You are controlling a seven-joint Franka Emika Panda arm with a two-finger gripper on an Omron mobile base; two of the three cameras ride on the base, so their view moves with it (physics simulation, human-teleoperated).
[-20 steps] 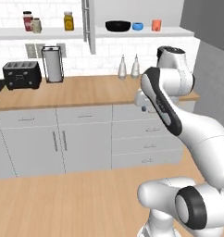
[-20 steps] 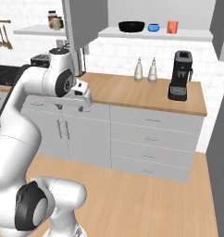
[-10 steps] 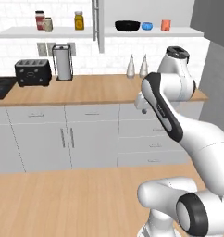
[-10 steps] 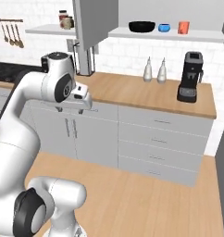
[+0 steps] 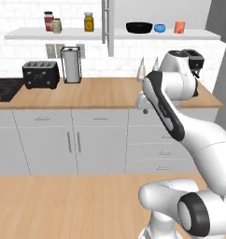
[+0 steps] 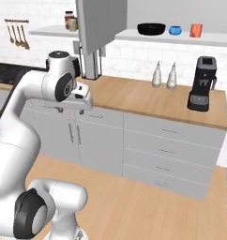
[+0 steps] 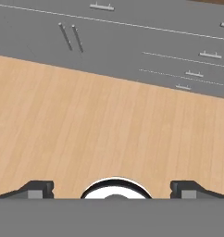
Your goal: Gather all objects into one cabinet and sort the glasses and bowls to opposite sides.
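Your biggest risk is the cabinet door [image 6: 100, 26]: it stands open, edge toward you, between the left shelf and the cabinet [image 5: 194, 33] itself, and the arm has to reach up past it, so a wide swing could, I judge, clip the door or its bar handle [image 5: 106, 21].

Next comes the height. The black bowl [image 5: 139, 27], the blue bowl [image 5: 159, 28] and the orange cup [image 5: 179, 27] sit in a row on the cabinet floor, high and far behind the counter [image 5: 105, 93]. The beige jar [image 5: 56, 25] sits apart on the left shelf, touching or just beside a red jar with a black lid, so a careless grab could knock the red jar.

The coffee machine [image 6: 202, 83] and two white bottles [image 6: 163, 75] stand right under the cabinet; a low approach would hit them.

The gripper [image 7: 112, 189] is wide open and holds nothing. It points down at the wooden floor in front of the drawers, well apart from every task thing.

You won't find any readable writing, brand or label anywhere; the jar labels are too small to read.
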